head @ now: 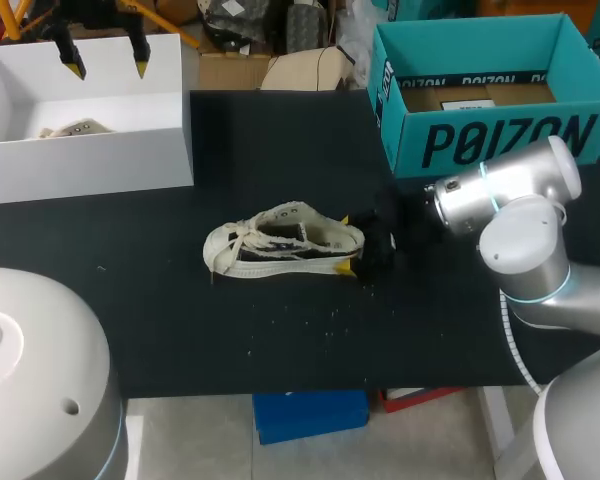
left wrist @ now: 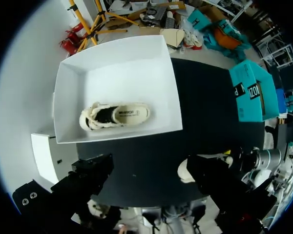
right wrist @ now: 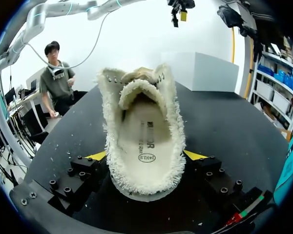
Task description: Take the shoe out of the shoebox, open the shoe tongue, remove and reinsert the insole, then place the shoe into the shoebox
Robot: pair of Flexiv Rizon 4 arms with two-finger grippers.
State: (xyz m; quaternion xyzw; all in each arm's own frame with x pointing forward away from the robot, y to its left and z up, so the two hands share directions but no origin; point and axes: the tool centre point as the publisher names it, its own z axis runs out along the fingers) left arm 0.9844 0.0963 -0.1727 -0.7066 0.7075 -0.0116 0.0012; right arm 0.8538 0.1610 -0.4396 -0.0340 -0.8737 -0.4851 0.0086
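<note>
Out on the black tabletop (head: 280, 140) now: a fleece-lined shoe (head: 280, 240), upright on its sole, near the middle. Lying lengthwise across the head view, toe off to my left, heel to my right, loose laces (head: 230, 245) trailing at the toe end. Clamped at the heel by the right claw (head: 347, 244), one yellow tip pressed to each fuzzy side.

Same grip from the right wrist view: shoe (right wrist: 144, 122) pointing straight away from the claw (right wrist: 145, 156), toe farthest off, tongue (right wrist: 136, 75) up at the far end, insole (right wrist: 145, 146) bare to the camera. Small dark print on that insole, plus an oval stamp toward the heel; not read off here.

Over at the far left corner, the left claw (head: 107, 62), fingers spread wide, nothing in them, hanging above the white shoebox (head: 90, 160). From the left wrist view, straight down into that shoebox (left wrist: 73, 83): a second matching shoe (left wrist: 115, 117) inside, long axis along the box's length, printed insole showing.

At the far right of the tabletop, a teal box (head: 480, 145), open on top, big dark lettering across its front wall.
</note>
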